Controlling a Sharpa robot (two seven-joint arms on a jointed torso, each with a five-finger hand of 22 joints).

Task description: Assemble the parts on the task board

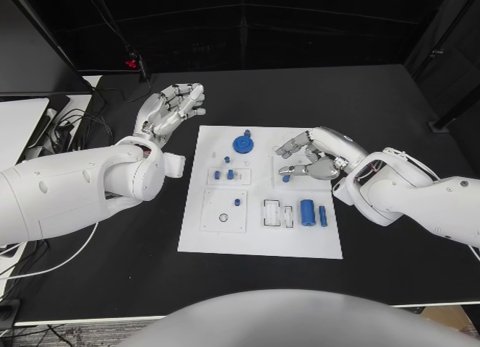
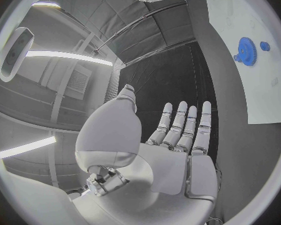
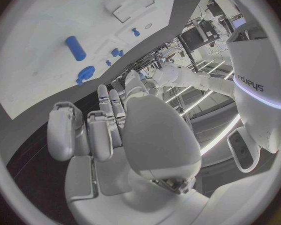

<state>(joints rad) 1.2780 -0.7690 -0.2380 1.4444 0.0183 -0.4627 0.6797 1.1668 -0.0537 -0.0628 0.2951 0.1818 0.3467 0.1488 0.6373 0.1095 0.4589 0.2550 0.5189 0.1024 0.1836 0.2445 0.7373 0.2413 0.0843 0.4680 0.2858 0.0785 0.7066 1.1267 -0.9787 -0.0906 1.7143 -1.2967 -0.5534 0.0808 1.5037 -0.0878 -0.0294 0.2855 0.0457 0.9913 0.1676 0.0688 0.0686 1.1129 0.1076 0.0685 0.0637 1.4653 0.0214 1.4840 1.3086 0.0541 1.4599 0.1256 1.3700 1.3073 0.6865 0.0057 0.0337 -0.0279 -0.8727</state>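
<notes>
The task board [image 1: 261, 242] lies in the middle of the black counter [image 1: 407, 267], long side running from the top to the bottom of the frame. A blue gear [image 1: 243, 143] stands near the board's upper edge. Small blue pegs [image 1: 228, 174] stand at centre left, and two blue cylinders [image 1: 306, 212] lie at lower right beside white slots.

The right hand [image 1: 311, 155] hangs over the board's upper right part, fingers curled inward. A small blue part [image 1: 286, 178] lies just below the fingers; the hand grips nothing.

The left hand [image 1: 176, 107] stands off the board, beyond its upper left corner, fingers extended and spread, holding nothing.

Bare counter surrounds the board on all sides, widest at lower right.
</notes>
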